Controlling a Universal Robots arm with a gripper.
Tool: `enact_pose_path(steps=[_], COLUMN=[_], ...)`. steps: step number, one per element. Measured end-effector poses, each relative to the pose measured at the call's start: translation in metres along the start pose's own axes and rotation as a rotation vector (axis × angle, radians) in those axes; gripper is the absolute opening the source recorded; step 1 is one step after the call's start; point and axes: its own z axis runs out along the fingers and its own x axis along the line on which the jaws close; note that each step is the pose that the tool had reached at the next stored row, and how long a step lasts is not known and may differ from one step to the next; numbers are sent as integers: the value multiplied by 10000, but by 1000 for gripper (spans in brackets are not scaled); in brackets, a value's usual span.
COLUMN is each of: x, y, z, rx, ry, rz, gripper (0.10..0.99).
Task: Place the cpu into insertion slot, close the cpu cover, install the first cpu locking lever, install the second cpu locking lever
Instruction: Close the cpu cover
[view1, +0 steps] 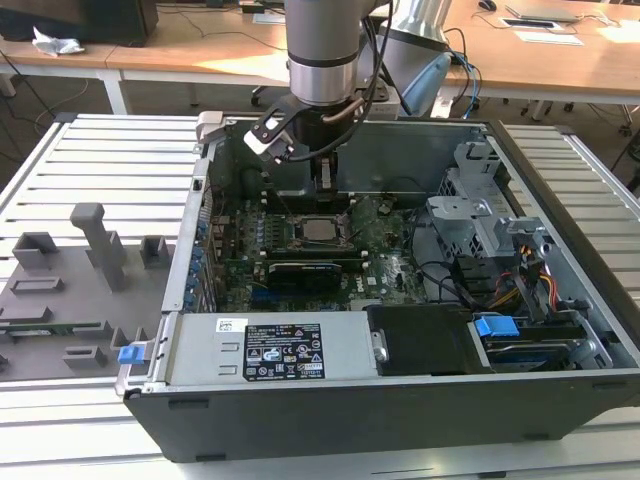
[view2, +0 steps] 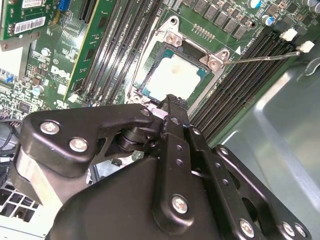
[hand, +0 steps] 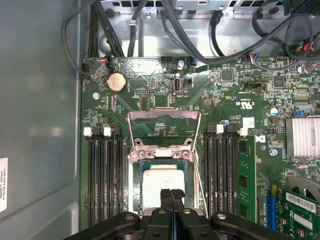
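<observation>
Black gripper (view2: 170, 102) parts sit closest in the second wrist view. They are big and dark, and they hide the near edge of the socket. Its two fingers (hand: 166, 200) are pressed tight together and hold nothing. Their tips hang right at the near edge of the cpu (hand: 161, 181). I cannot tell if they touch it.

The cpu lies flat inside the insertion slot (hand: 134, 175), shiny side up. Just past it, the cpu cover (hand: 164, 116) is flipped open, away from the gripper. Green board shows through its big window. A thin metal locking lever (view2: 260, 57) sticks out to one side across the memory slots (hand: 105, 175).

Those long black slots run close along both sides of the socket, so the room there is tight. One green memory stick (hand: 246, 175) stands in a slot farther out. Beyond the cover sit a round coin battery (hand: 116, 81) and then a bunch of black cables (hand: 200, 30) by the case wall.

In the exterior view, a grey box (view1: 270, 345) fills the front of the open computer case (view1: 400, 415). A long black card (view1: 305, 272) lies between that box and the socket. Behind it the arm (view1: 322, 50) comes straight down into the case. Metal walls close in all round, and the top is open. A grey foam tray (view1: 70, 280) rests on the table (view1: 100, 150) at the exterior view's left.
</observation>
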Motion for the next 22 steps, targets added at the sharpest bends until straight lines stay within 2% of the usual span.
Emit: enact_pose_path(steps=[8, 13, 14, 17, 22], x=[1, 0, 0, 0, 2], y=[0, 13, 14, 17, 95], z=[-12, -174, -187, -191, -184], rx=[-6, -6, -6, -6, -7], ry=[-18, -18, -17, -17, -16], rz=[-2, -1, -2, -4, -2], gripper=[106, 106, 106, 106, 106])
